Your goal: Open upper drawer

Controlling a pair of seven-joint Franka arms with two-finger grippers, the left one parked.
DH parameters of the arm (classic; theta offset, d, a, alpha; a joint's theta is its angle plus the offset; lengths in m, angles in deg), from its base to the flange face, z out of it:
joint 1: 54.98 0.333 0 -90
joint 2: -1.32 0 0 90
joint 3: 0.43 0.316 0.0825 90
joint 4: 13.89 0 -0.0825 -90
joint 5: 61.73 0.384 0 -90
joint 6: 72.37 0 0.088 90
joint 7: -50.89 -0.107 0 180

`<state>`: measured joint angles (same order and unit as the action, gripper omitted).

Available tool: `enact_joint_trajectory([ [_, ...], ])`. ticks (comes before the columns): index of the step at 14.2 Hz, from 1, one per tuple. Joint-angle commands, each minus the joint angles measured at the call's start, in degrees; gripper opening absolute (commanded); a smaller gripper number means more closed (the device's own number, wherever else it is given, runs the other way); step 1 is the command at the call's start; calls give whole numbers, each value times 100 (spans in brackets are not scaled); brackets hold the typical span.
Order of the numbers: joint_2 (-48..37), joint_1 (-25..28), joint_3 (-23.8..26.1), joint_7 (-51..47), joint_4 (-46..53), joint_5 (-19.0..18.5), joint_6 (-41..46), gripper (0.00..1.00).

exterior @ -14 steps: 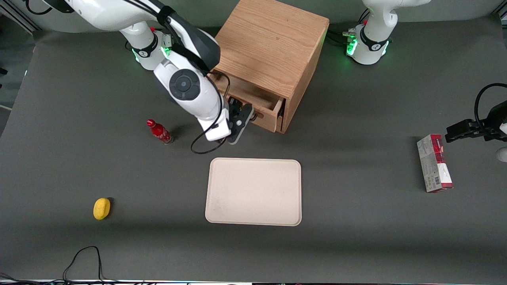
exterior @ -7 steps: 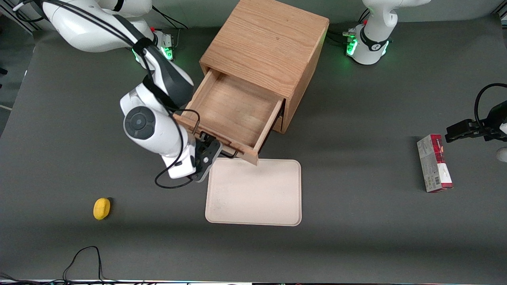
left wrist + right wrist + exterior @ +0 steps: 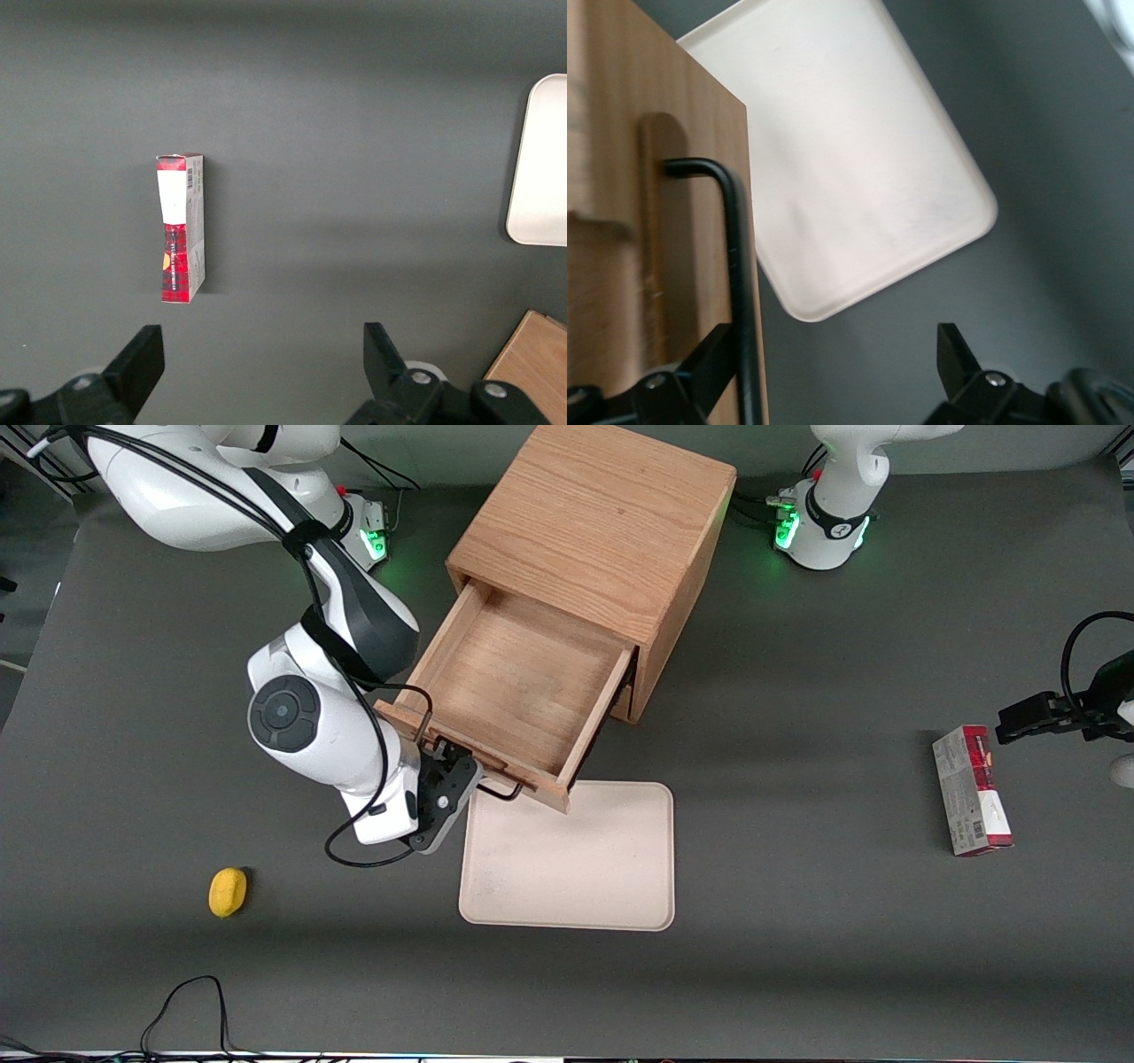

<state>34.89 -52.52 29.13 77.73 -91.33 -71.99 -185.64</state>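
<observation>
The upper drawer (image 3: 514,682) of the light oak cabinet (image 3: 602,522) stands pulled far out toward the front camera, its bare wooden inside showing. Its black wire handle (image 3: 496,786) is on the drawer front. My right gripper (image 3: 447,779) is at that handle, nearer the working arm's end of the drawer front. In the right wrist view the gripper (image 3: 835,341) is wide open. The handle bar (image 3: 740,266) runs close beside one finger (image 3: 709,354), and the drawer front (image 3: 620,177) is next to it. The lower drawer's front (image 3: 625,700) shows only as a sliver under the upper one.
A cream tray (image 3: 576,859) lies on the table just in front of the drawer; the drawer's front corner overhangs the tray's edge. It also shows in the right wrist view (image 3: 842,159). A yellow lemon (image 3: 227,891) lies toward the working arm's end. A red-and-white box (image 3: 970,790) lies toward the parked arm's end.
The upper drawer has slid from slightly open to far out toward the front camera. My gripper has moved with the handle, and my arm now hides the red bottle.
</observation>
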Motion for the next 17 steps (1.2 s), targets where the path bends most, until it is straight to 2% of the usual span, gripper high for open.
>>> enact_joint_trajectory([
  [1,-79,27,-178,40,938,-345,664,100],
  [3,-472,-104,-345,-151,968,-171,737,100],
  [4,-666,-131,-572,-440,924,188,798,100],
  [6,-1324,-96,-1379,-750,635,1206,1559,100],
  [7,-1675,-87,-1713,-907,338,1428,1754,100],
  [9,-2457,-96,-2128,-1416,-539,1501,1870,100],
  [12,-3714,-114,-2305,-2872,-1937,1492,1870,100],
  [14,-4173,-105,-2586,-3097,-2484,1483,1870,100],
  [17,-4228,-131,-2727,-3089,-2565,1413,2072,100],
])
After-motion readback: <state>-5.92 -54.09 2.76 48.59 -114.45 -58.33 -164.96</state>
